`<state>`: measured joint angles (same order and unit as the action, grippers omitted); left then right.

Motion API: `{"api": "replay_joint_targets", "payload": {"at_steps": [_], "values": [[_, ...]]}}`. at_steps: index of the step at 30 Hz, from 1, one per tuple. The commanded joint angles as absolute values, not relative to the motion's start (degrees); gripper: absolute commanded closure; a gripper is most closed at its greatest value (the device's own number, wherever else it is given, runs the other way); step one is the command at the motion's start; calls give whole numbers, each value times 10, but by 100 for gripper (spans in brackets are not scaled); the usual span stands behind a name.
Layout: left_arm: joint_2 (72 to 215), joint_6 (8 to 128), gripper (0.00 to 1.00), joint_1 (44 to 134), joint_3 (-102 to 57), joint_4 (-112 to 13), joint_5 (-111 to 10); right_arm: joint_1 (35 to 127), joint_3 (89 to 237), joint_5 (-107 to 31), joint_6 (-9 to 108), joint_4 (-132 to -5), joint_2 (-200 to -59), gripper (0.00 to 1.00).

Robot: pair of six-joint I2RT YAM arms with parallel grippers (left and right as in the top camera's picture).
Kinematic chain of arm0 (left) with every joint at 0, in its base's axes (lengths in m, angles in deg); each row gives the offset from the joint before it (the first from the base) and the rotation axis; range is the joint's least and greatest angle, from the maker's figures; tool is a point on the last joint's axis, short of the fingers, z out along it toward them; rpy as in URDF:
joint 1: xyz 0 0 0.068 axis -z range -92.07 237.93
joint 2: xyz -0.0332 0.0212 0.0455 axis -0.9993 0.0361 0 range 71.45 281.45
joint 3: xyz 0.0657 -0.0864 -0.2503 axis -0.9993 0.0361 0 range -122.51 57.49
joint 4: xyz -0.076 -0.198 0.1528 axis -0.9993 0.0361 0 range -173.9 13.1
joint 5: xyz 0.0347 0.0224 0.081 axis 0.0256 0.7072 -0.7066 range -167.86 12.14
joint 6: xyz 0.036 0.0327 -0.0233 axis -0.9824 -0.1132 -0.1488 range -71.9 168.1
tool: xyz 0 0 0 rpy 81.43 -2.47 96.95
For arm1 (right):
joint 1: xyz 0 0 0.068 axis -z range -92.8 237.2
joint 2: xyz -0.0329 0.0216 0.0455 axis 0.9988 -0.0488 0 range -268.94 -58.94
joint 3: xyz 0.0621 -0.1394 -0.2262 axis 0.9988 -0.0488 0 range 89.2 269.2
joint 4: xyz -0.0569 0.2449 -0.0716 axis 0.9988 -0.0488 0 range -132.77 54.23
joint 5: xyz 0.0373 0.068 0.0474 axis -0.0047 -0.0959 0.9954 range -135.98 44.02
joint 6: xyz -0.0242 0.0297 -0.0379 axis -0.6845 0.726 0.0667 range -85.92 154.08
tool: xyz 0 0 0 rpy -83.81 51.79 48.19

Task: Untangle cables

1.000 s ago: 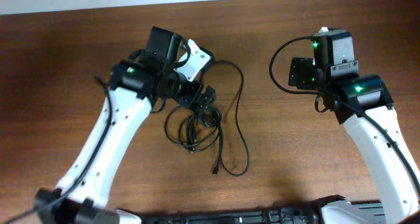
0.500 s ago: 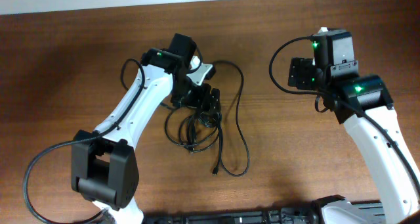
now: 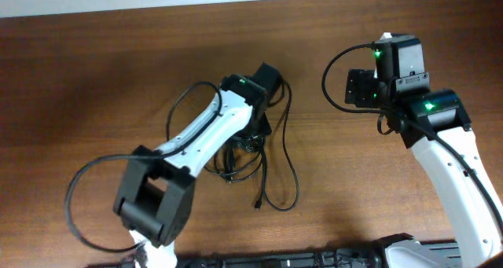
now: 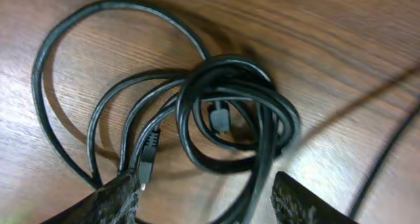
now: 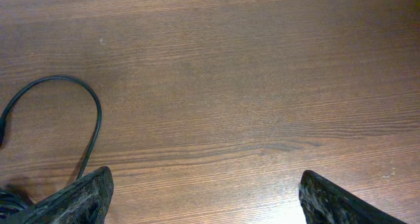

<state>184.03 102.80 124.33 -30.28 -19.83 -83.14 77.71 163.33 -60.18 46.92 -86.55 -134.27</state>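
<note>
Cables (image 3: pixel 236 156) (image 4: pixel 230 119): thin black cords wound into one tight knot, slack loops spilling off it, lying flat mid-worktop.
Buried plug (image 4: pixel 220 117): small end caught inside the knot's middle ring; a second one tucked among the loops at its edge.
Loose tail (image 3: pixel 292 174): long single strand just right of the knot, hairpin bend below it, free plug end (image 3: pixel 257 204) near the knot's lower edge.
Handling: likely light, limp and smooth-jacketed. Little risk of breakage, but a tug on the wrong strand would probably cinch the knot tighter.
Take-hold: best guess, one outer loop or the free plug end, not the dense middle.
Left gripper (image 4: pixel 207 204): directly over the knot, jaws apart, one finger on each side of its near edge, strands lying between. No clamp on any cord visible.
Right gripper (image 5: pixel 203 198): well right of the knot, jaws spread wide, only bare wood between.
Worktop (image 3: pixel 94 79): brown wood grain under the knot and all round it.
</note>
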Motion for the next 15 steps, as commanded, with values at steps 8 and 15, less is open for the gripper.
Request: {"api": "replay_joint_targets", "payload": {"at_steps": [8,15], "values": [[1948,1104,35,1256,-299,-211,-869,779,1635,-601,464,-866,-1346,11],[1962,1104,47,1257,-298,-214,-868,779,1635,-601,464,-866,-1346,11]]}}
